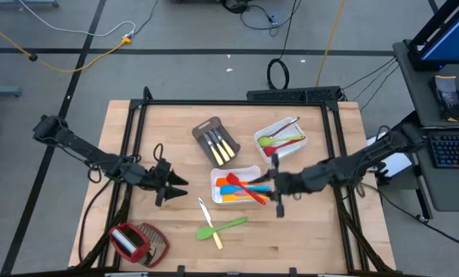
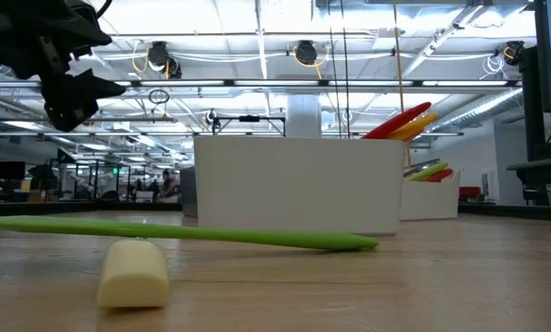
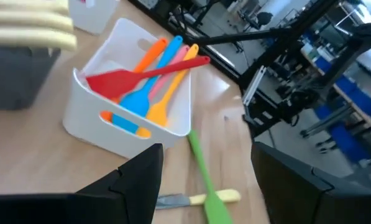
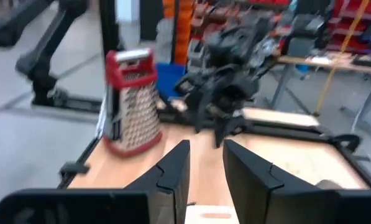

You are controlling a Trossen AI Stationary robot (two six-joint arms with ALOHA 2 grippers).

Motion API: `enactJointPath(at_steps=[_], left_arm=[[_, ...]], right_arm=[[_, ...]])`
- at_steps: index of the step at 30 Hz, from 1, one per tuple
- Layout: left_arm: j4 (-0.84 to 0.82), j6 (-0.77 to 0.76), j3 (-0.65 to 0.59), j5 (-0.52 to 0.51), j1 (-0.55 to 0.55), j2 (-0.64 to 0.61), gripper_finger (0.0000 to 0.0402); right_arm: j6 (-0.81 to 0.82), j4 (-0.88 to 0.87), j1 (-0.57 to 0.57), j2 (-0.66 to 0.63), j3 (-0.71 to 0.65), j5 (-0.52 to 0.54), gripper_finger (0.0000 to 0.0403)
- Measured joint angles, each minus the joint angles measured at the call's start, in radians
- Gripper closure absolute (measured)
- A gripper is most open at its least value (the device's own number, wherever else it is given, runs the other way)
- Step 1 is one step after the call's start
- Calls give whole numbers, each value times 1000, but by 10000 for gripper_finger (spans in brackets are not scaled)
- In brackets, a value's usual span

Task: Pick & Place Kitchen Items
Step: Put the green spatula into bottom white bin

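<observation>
Your utensils are spread over three trays and the bare counter [image 1: 306, 238]. The middle white tray [image 1: 216, 178] holds a red spatula [image 1: 241, 187] lying across blue, orange and pink pieces. The far white tray [image 1: 261, 135] holds a green spoon [image 1: 279, 141] and a red one, and the grey-brown tray [image 1: 204, 128] carries pale-handled knives [image 1: 220, 147]. Loose on the counter in front of the middle tray lie a green spatula [image 1: 223, 228] and a pale-handled knife [image 1: 208, 221], crossing each other.

Your right claw [image 1: 279, 194] hangs at the middle tray's right end, its fingers a narrow gap apart with nothing between them. Your left claw [image 1: 175, 188] sits to the left of that tray, fingers spread wide and empty. A red-and-silver grater [image 1: 137, 241] stands at the near left corner. You have no readable writing or brand in view.
</observation>
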Motion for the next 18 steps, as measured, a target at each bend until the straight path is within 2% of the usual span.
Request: enactJointPath(at_steps=[7, 11, 18], left_arm=[[-66, 81, 0, 7, 36, -33, 151], [-100, 89, 0, 49, 51, -33, 151], [-117, 119, 0, 60, 57, -33, 151]], right_arm=[[0, -277, 83, 210, 251, 22, 314], [0, -432, 115, 325, 387, 4, 314], [46, -487, 144, 456, 499, -93, 314]])
